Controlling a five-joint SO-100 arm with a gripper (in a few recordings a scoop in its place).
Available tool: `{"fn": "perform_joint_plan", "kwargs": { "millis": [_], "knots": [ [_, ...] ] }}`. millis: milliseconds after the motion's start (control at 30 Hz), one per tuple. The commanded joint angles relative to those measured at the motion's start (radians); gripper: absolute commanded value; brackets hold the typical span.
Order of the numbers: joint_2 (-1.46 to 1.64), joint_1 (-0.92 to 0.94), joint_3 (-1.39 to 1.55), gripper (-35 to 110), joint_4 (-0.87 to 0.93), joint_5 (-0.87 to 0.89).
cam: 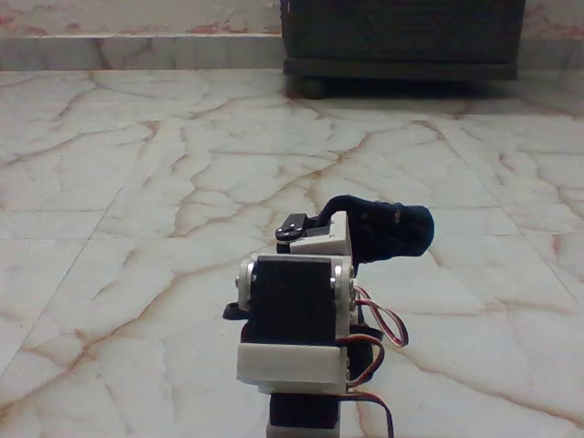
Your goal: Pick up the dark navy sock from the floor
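**Sock at the front end of the arm, over the marble floor**

Sock (pixel 388 228) is dark navy and it shows as a rounded, bunched lump in the fixed view. It sits at the far end of the arm (pixel 294 315), just to the right of the white bracket (pixel 328 239) on the arm's upper part, and it touches that bracket. Its right end is rounded and points to the right. The sock is lifted above the floor (pixel 137 182).

The gripper (pixel 351 233) is at the same place as the sock, but the body of the arm covers its fingers. The gripper is pressed together, but I cannot tell if it is pinching the sock.

The arm stands in the lower middle of the picture, seen from behind. It has black motor blocks in white frames, and red, black and white wires (pixel 379 333) make loops at its right side.

The floor has glossy cream tiles with brown veins and thin grout lines. A dark wooden cabinet (pixel 401 36) stands well behind the arm, at the top of the picture, slightly to the right. A low pale step (pixel 137 50) goes along the wall to the left of the cabinet.
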Motion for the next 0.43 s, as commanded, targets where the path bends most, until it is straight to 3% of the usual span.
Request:
{"fn": "perform_joint_plan", "kwargs": {
  "millis": [0, 400],
  "knots": [
    [0.034, -0.008, -0.002, 0, 0.005, 0.009],
    [0.031, -0.028, -0.002, 0, 0.014, 0.035]
  ]
}}
